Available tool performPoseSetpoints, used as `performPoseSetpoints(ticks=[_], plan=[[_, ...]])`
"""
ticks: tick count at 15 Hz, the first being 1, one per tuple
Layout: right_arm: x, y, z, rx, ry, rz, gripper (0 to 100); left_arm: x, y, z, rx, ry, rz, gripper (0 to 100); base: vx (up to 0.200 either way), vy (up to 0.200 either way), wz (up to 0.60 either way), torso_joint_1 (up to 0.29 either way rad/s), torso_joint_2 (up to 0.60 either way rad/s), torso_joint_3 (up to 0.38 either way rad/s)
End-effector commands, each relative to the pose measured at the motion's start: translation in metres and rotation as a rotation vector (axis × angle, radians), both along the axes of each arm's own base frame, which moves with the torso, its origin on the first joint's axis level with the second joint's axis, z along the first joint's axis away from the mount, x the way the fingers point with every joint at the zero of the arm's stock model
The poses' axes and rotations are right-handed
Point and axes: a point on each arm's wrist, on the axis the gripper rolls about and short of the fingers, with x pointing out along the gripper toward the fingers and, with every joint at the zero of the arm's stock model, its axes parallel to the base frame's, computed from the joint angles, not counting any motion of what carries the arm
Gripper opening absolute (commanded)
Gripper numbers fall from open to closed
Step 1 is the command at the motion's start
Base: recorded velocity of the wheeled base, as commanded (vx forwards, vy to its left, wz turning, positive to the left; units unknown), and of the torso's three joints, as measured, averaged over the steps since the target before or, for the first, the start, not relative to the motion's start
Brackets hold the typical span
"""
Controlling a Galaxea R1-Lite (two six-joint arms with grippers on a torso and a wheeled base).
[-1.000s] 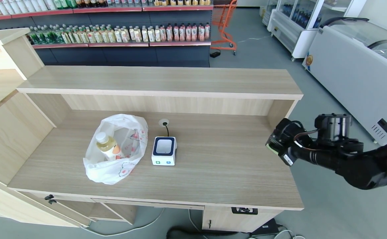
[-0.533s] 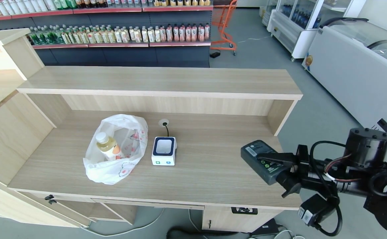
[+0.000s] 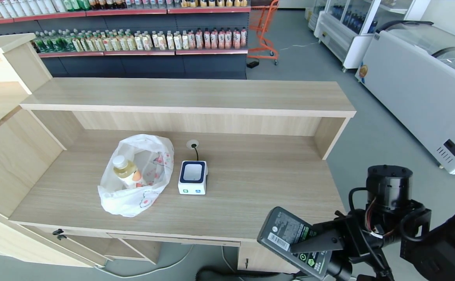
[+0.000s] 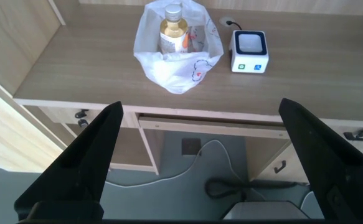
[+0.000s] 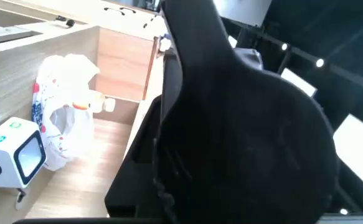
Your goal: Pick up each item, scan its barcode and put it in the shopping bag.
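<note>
A light wooden counter (image 3: 250, 183), with a raised ledge (image 3: 188, 95) along its far side and a taller wooden side panel (image 3: 12, 156) on the left, stands on a grey floor (image 3: 313, 66). It has a shallow drawer (image 3: 172, 239) under its near edge, and cables (image 3: 153, 269) lie on the floor below. Behind it runs a dark shelf unit (image 3: 153, 64) with red-edged shelves packed with rows of bottles (image 3: 133, 40) and an orange shopping cart (image 3: 264, 29) at its right end. To the right, white chest freezers (image 3: 414, 86) with curved glass lids line the aisle under bright, even light.
</note>
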Motion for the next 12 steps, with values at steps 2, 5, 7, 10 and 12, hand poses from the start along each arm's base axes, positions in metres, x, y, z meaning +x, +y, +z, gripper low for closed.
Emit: performPoseSetpoints(ticks=[2, 5, 7, 10, 12], plan=[[-0.007, 0.013, -0.004, -0.005, 0.011, 0.058, 0, 0.000, 0.000, 0.000, 0.000, 0.001, 0.000, 100, 0.000, 0.000, 0.00, 0.000, 0.00, 0.000], [-0.006, 0.020, -0.011, -0.012, 0.019, 0.078, 0, 0.000, 0.000, 0.000, 0.000, 0.000, 0.000, 100, 0.000, 0.000, 0.00, 0.000, 0.00, 0.000], [-0.006, 0.020, -0.012, -0.013, 0.023, 0.078, 0, 0.000, 0.000, 0.000, 0.001, 0.000, 0.000, 100, 0.000, 0.000, 0.00, 0.000, 0.00, 0.000], [-0.007, 0.019, -0.011, -0.012, 0.019, 0.078, 0, 0.000, 0.000, 0.000, 0.000, 0.000, 0.000, 100, 0.000, 0.000, 0.00, 0.000, 0.00, 0.000], [-0.007, 0.019, -0.011, -0.012, 0.020, 0.076, 0, 0.000, 0.000, 0.000, 0.000, 0.000, 0.000, 100, 0.000, 0.000, 0.00, 0.000, 0.00, 0.000]])
